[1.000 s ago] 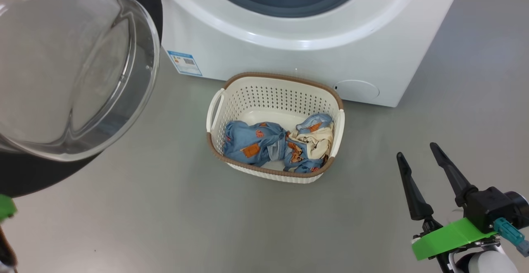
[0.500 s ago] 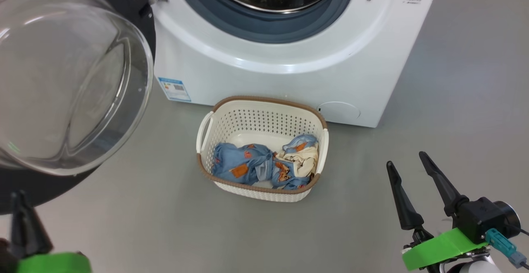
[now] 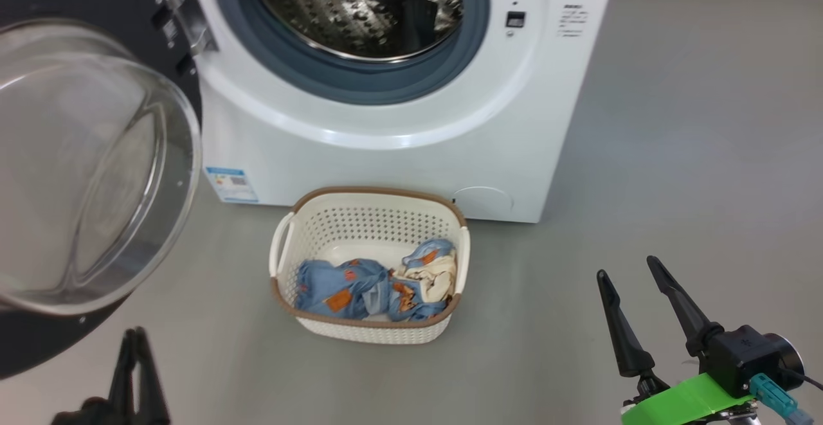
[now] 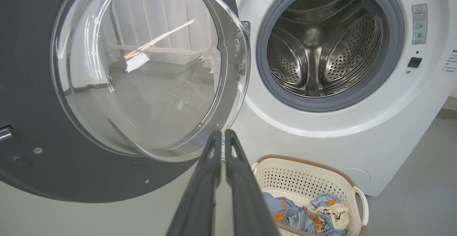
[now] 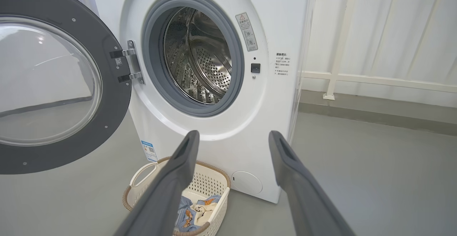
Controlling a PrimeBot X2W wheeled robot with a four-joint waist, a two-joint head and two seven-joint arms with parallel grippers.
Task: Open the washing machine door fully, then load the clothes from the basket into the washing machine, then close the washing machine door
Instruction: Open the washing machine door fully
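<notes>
The white washing machine stands at the top of the head view with its steel drum exposed. Its door hangs swung out to the left, glass bowl facing me. On the floor in front sits the cream basket, holding the blue and cream clothes. My right gripper is open and empty, low and to the right of the basket. At the lower left, under the door, my left gripper is shut and empty. The left wrist view has the shut gripper pointing at the door's lower edge, well short of it.
Grey floor spreads around the machine and basket. A blue sticker marks the washer's lower left front. In the right wrist view a white railing and a low kerb run along the wall to the right of the machine.
The head camera has shifted, so more of the drum and door shows and the basket sits lower left. My left gripper has come into view at the lower left. The basket and clothes lie unchanged.
</notes>
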